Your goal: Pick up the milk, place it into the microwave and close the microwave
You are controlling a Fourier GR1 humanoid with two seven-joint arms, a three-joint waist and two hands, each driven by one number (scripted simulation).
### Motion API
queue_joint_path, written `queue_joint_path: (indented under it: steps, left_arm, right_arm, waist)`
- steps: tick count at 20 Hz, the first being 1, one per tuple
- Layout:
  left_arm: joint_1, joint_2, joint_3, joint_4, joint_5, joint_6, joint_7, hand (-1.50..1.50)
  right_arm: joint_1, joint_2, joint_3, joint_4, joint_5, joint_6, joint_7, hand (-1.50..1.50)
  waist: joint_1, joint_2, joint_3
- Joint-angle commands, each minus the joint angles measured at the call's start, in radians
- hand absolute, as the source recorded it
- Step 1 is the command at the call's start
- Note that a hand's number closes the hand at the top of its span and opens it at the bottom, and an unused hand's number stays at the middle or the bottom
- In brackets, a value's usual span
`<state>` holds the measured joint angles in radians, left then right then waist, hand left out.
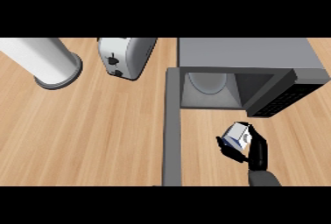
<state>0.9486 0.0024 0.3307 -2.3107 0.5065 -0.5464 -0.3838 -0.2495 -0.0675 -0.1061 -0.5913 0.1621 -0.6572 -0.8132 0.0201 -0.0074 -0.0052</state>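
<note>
Right now your right hand (pixel 249 148) is wrapped around the milk (pixel 237 134), a small white and blue carton, with the fingers curled along its right side and the thumb side closed against its lower left, so only its top and upper face show above the black hand. It sits just in front of the microwave (pixel 258 65), a little to the right of the opening's middle, and whether the carton is lifted off the wooden counter (pixel 84 131) you cannot tell from this steep angle. The microwave door (pixel 172 127) is swung fully out to the left and seen edge-on as a long grey strip running toward you, which is why the path into the cavity is free; the round turntable (pixel 210 83) shows inside. By my reading you are in the carrying step, with placement and door closing not yet done. Since the door hinges on the left, expect to need something reaching across to that strip afterwards. Your left hand shows nowhere in the head view. A toaster (pixel 126 57) and a white cylindrical canister (pixel 48 61) stand well apart at the far left, clear of your route.
</note>
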Motion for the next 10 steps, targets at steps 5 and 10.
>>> queue_joint_path:
  steps: [5,10]
  left_arm:
    - [0.032,0.037,0.087,0.057,0.091,-0.095,-0.018,-1.5]
    - [-0.04,-0.002,0.001,0.08,-0.002,-0.051,-0.022,-1.5]
  right_arm:
    - [-0.099,-0.063,-0.026,0.151,0.015,0.074,-0.146,1.5]
    - [-0.178,-0.103,0.041,0.178,0.049,0.279,-0.231,1.5]
  waist:
    - [0.014,0.01,0.007]
    - [0.02,0.016,0.008]
